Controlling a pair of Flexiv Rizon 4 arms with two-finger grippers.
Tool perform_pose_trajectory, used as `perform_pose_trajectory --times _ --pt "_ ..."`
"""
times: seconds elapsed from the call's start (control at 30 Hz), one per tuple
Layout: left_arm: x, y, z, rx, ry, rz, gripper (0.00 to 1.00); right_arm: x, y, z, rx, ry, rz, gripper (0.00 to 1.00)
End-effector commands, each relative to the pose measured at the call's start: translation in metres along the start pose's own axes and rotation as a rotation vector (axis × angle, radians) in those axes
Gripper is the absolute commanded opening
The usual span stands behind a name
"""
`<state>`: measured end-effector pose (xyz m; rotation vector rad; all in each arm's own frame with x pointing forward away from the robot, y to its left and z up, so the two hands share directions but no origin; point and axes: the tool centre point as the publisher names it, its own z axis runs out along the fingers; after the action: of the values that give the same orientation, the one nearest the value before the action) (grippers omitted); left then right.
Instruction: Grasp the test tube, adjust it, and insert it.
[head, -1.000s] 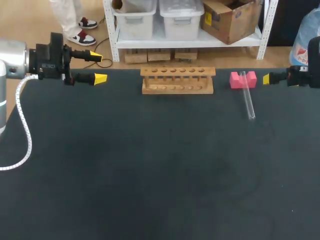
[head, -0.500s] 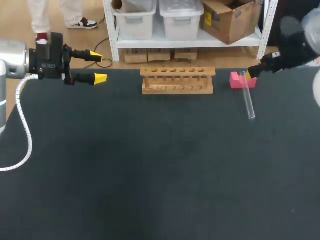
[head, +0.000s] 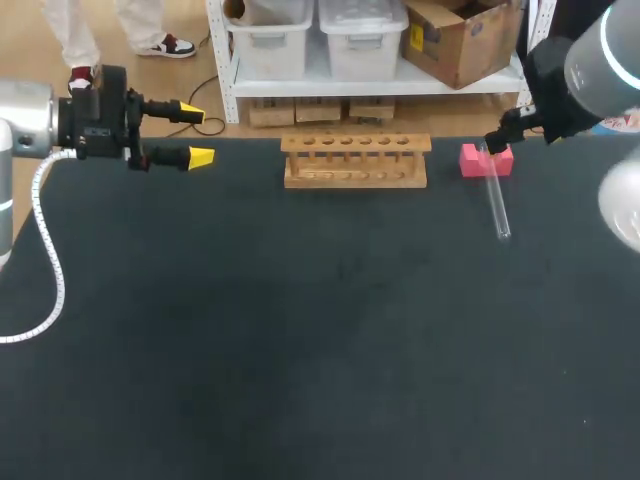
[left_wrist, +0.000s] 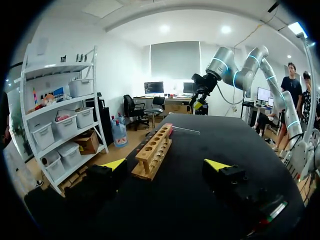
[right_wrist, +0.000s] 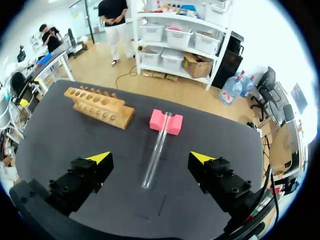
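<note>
Firstly, at the left side the left gripper (head: 195, 133) hangs over the far left corner of the black table (head: 300, 350), lying on its side, with the two yellow tips pointing to the right. Its fingers stand wide apart and nothing is between them. More to the middle, near the far edge, the wooden rack (head: 355, 160) stands with its row of holes empty. To the right of the rack, a little apart from it, is the pink block (head: 486, 160). The test tube (head: 496, 200) lies on the table with its far end resting in the groove of this block, and its other end points toward the robot. At the right, the right gripper (right_wrist: 150, 158) is above the tube and looks down on it. Its fingers are spread wide, one on each side of the tube, and they do not touch it.
</note>
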<state>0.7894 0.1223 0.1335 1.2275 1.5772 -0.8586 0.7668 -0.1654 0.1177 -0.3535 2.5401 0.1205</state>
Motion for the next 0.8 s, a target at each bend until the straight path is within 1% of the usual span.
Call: perform_pose_trajectory --times 0.03,0.2,0.3,0.57,0.63,0.8 --pt "0.001 -0.002 0.0 -0.005 -0.004 0.003 1.0 0.018 -0.002 0.003 0.338 -0.211 0.003 1.0" --pt "0.001 -0.002 0.0 -0.005 -0.004 0.003 1.0 0.018 -0.003 0.012 0.365 -0.239 -0.031 1.0" --pt "0.001 -0.002 0.0 -0.005 -0.004 0.003 1.0 0.015 0.002 0.016 0.353 -0.275 -0.04 1.0" --pt "0.001 -0.002 0.0 -0.005 -0.004 0.003 1.0 0.011 0.012 0.035 0.342 -0.284 -0.048 1.0" --pt "0.001 -0.002 0.0 -0.005 -0.004 0.003 1.0 0.013 0.011 0.043 0.322 -0.288 -0.03 1.0" --pt "0.001 -0.002 0.0 -0.005 -0.004 0.003 1.0 0.016 0.007 0.057 0.303 -0.289 -0.01 1.0"
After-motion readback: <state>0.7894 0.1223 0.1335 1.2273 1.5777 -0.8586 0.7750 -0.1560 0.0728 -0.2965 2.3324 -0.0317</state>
